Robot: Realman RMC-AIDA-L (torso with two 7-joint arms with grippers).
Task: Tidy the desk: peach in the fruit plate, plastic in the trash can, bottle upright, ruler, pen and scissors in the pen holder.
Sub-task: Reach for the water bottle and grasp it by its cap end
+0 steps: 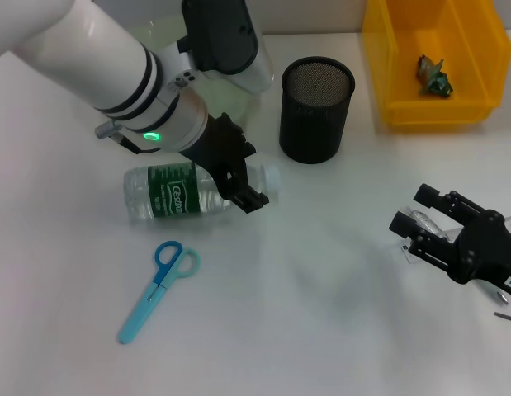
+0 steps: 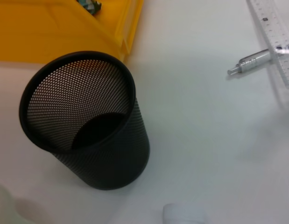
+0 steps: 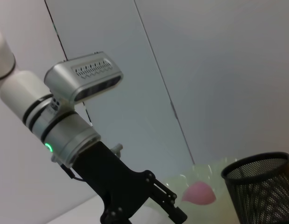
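A clear water bottle (image 1: 177, 194) with a green label lies on its side on the white desk; its white cap (image 2: 184, 214) points toward the black mesh pen holder (image 1: 317, 107). My left gripper (image 1: 243, 175) is open, low over the bottle's neck end, a finger on each side. Blue scissors (image 1: 160, 289) lie in front of the bottle. The clear ruler (image 2: 275, 32) and silver pen (image 2: 249, 60) lie at the right, mostly hidden under my right gripper (image 1: 412, 210), which is open. The pink peach (image 3: 200, 192) sits in the pale green plate (image 3: 214, 165). Crumpled plastic (image 1: 434, 74) lies in the yellow bin (image 1: 387, 74).
The pen holder also shows close in the left wrist view (image 2: 88, 121), beside the yellow bin (image 2: 51, 32). The left arm covers most of the plate in the head view. Bare desk lies between the scissors and the right gripper.
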